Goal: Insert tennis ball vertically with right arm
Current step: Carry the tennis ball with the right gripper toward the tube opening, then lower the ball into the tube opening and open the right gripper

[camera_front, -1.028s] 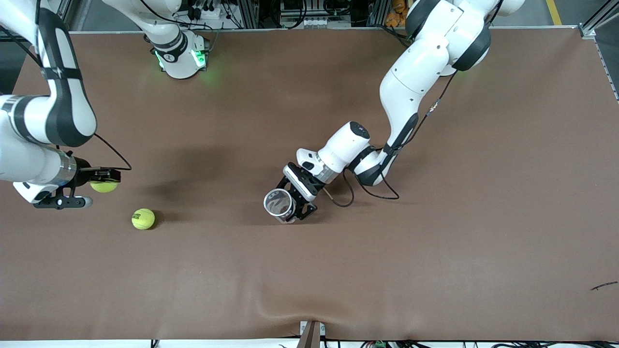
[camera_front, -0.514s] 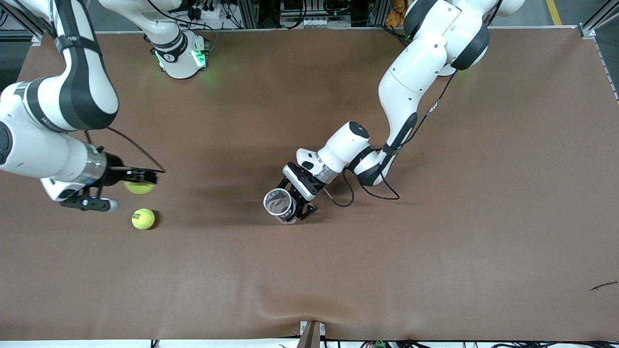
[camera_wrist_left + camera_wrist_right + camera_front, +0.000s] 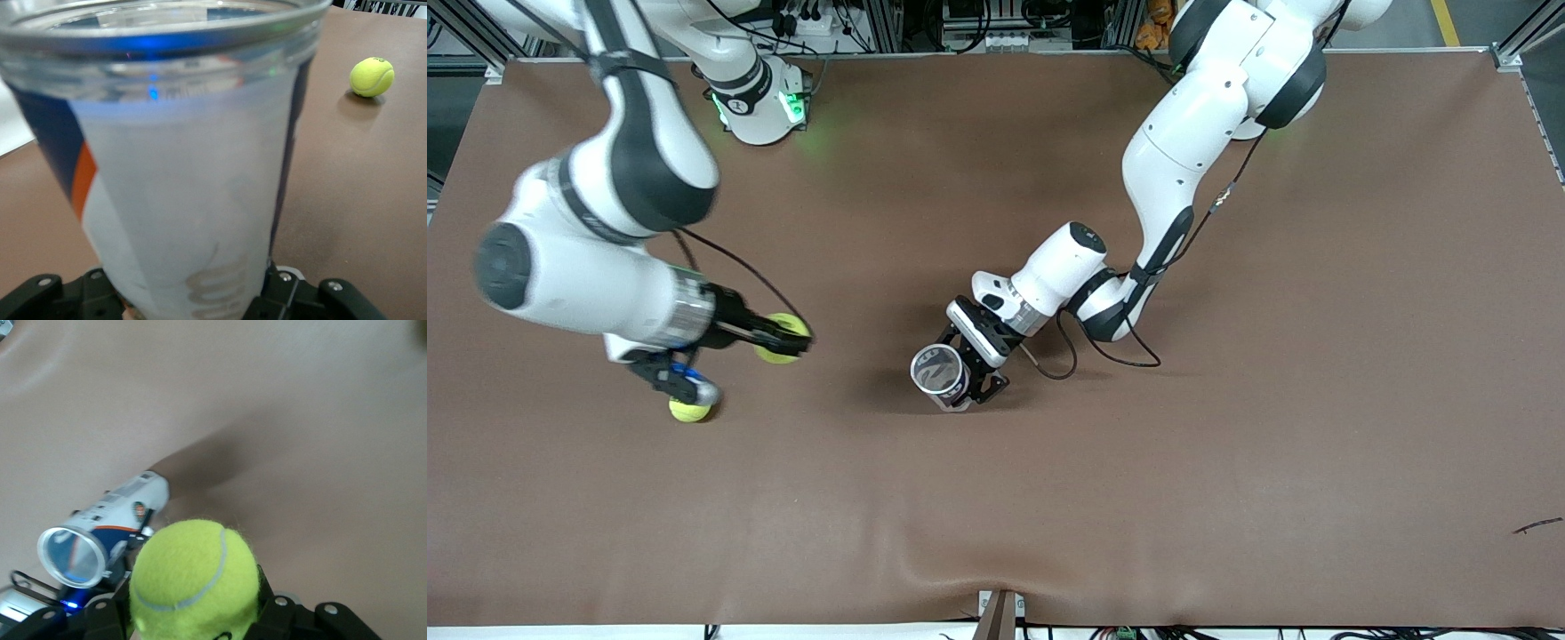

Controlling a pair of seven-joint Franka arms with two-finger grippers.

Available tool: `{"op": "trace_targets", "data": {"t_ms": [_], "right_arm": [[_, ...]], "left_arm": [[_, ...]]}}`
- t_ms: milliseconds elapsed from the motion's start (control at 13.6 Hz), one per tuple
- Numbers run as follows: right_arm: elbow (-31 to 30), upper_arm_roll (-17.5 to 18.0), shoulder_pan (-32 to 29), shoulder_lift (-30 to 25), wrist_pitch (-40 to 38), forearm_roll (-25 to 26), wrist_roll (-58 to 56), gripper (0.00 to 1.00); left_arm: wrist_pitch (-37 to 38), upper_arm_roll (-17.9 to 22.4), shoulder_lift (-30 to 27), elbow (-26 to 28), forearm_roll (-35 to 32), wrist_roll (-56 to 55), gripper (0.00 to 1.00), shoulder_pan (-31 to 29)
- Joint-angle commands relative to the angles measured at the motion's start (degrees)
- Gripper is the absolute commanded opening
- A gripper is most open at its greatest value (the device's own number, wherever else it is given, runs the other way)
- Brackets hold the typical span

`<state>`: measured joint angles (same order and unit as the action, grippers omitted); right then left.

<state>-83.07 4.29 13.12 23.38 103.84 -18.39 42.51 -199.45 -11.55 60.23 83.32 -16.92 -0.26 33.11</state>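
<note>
Right jaws around tennis ball (image 3: pixel 782 338)

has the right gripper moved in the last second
Yes. The right gripper, shut on a tennis ball, has travelled toward the can held by the left gripper, passing the loose ball lying on the table.

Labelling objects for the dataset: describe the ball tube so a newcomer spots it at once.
Follow the left arm down from its base to mid-table: the left gripper is shut on a clear tennis ball tube with a blue, orange and white label, open mouth facing up. It is the only container; the right gripper carries one tennis ball, and another ball lies on the table.
</note>
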Motion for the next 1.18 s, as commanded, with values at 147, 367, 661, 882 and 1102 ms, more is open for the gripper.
{"op": "trace_targets", "data": {"t_ms": [147, 367, 661, 882, 1102], "right_arm": [[8.4, -0.4, 5.0, 7.4, 8.8, -1.4, 14.2, 0.12], [10.6, -0.3, 7.2, 11.0, 17.1, -2.4, 18.7, 0.12], [11.0, -0.6, 13.4, 12.9, 17.1, -1.6, 23.6, 0.1], [11.1, -0.8, 13.2, 12.7, 12.9, -1.5, 24.1, 0.1], [11.0, -0.8, 12.7, 12.5, 10.6, -1.0, 24.1, 0.12]], "left_arm": [[-1.6, 0.8, 0.7, -0.5, 0.6, 0.3, 0.69, 0.7], [-1.6, 0.8, 0.7, -0.5, 0.6, 0.3, 0.69, 0.7], [-1.6, 0.8, 0.7, -0.5, 0.6, 0.3, 0.69, 0.8], [-1.6, 0.8, 0.7, -0.5, 0.6, 0.3, 0.69, 0.7], [-1.6, 0.8, 0.7, -0.5, 0.6, 0.3, 0.69, 0.7]]}}
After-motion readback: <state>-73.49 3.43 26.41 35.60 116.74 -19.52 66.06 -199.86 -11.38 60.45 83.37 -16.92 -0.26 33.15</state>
